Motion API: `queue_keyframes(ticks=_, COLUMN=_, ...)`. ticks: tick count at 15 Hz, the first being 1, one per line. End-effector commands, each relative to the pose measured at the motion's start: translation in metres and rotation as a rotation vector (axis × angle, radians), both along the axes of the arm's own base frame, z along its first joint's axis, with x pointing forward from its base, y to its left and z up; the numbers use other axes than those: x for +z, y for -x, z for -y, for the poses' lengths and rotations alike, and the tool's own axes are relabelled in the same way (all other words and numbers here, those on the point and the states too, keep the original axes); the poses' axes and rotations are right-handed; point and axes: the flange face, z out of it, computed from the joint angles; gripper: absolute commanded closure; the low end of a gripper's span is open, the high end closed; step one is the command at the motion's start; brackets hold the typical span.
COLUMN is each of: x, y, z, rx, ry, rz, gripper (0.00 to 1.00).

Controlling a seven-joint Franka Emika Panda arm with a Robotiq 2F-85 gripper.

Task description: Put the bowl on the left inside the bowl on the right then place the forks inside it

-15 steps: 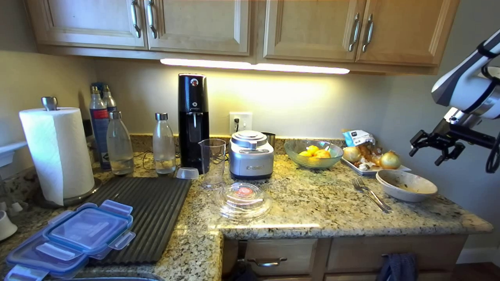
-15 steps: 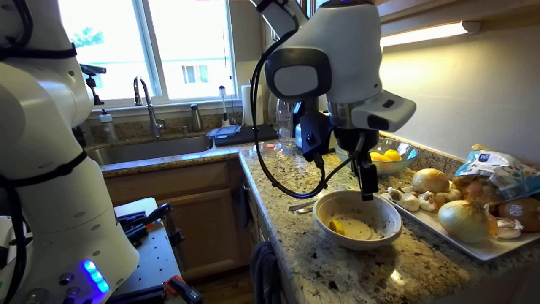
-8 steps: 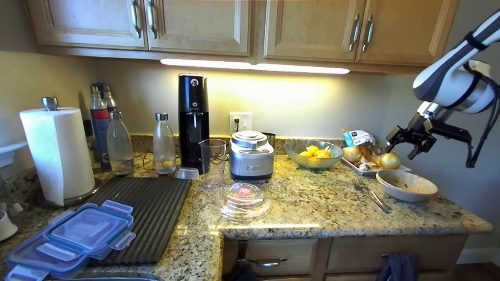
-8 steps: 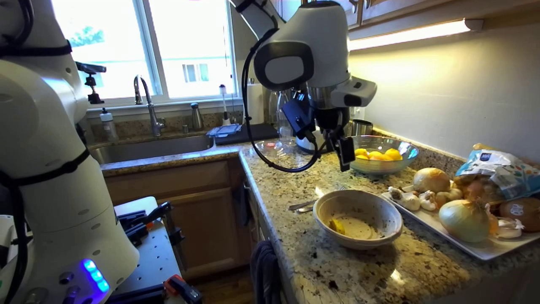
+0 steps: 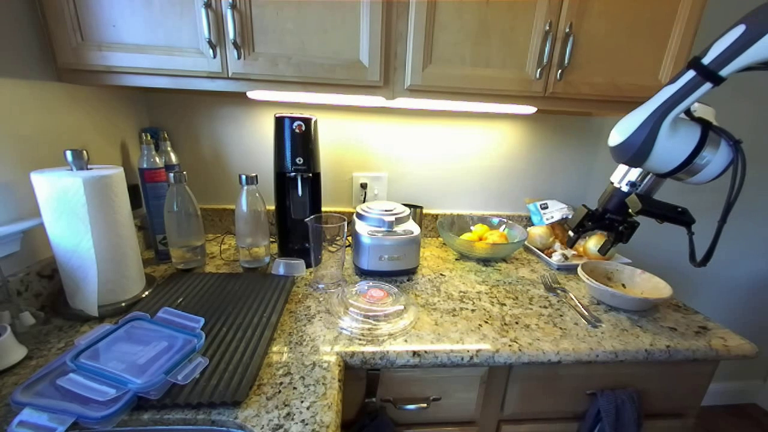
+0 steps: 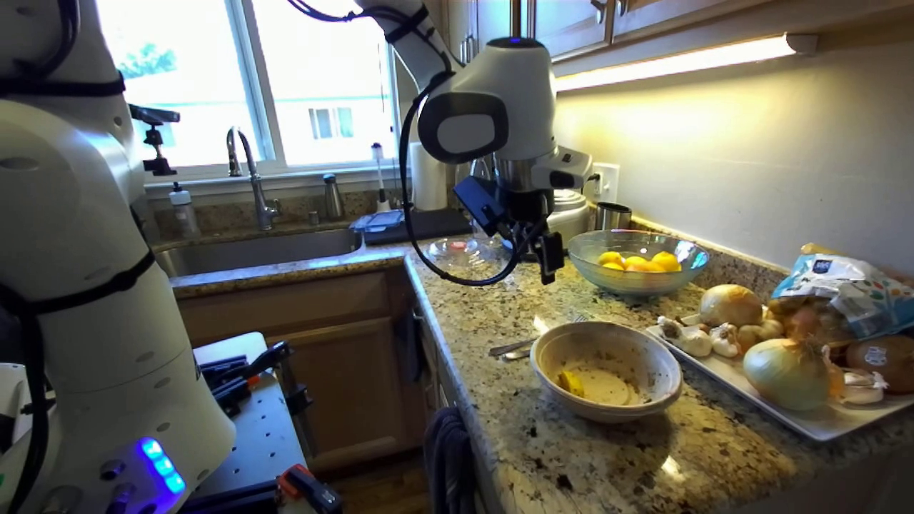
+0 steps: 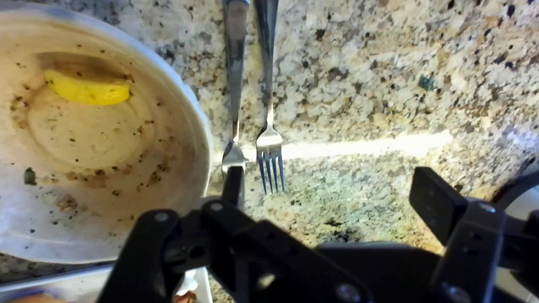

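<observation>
Two white bowls (image 5: pixel 630 293) are nested on the counter, with a double rim showing at one side in an exterior view. The inner bowl (image 6: pixel 607 371) holds a yellow wedge (image 7: pixel 86 89) and dark food bits. Two forks (image 5: pixel 573 300) lie side by side next to the bowls; they also show in an exterior view (image 6: pixel 515 350). In the wrist view one fork (image 7: pixel 269 134) shows its tines, while the tines of the fork nearer the bowl (image 7: pixel 236 84) are partly hidden behind a finger. My gripper (image 7: pixel 330 185) is open and empty above the counter; it shows in both exterior views (image 5: pixel 589 241) (image 6: pixel 548 268).
A white tray (image 6: pixel 785 421) with onions, garlic and a bag (image 6: pixel 842 293) lies beside the bowls. A glass bowl (image 6: pixel 635 285) of yellow fruit stands against the wall. A clear lid (image 5: pixel 375 318) and a food processor (image 5: pixel 386 246) are farther along the counter.
My open gripper has moved from above the bowls across to the fork side, toward the clear lid, and turned somewhat. The bowls and forks have not moved.
</observation>
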Motion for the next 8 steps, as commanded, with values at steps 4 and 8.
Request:
queue_keyframes(ticks=4, x=-0.042, y=-0.002, z=-0.041, rx=0.122, ry=0.059, rz=-0.085, gripper=0.0)
queue_keyframes(ticks=8, x=-0.065, y=-0.009, z=-0.064, rx=0.184, ry=0.107, rz=-0.138, gripper=0.0)
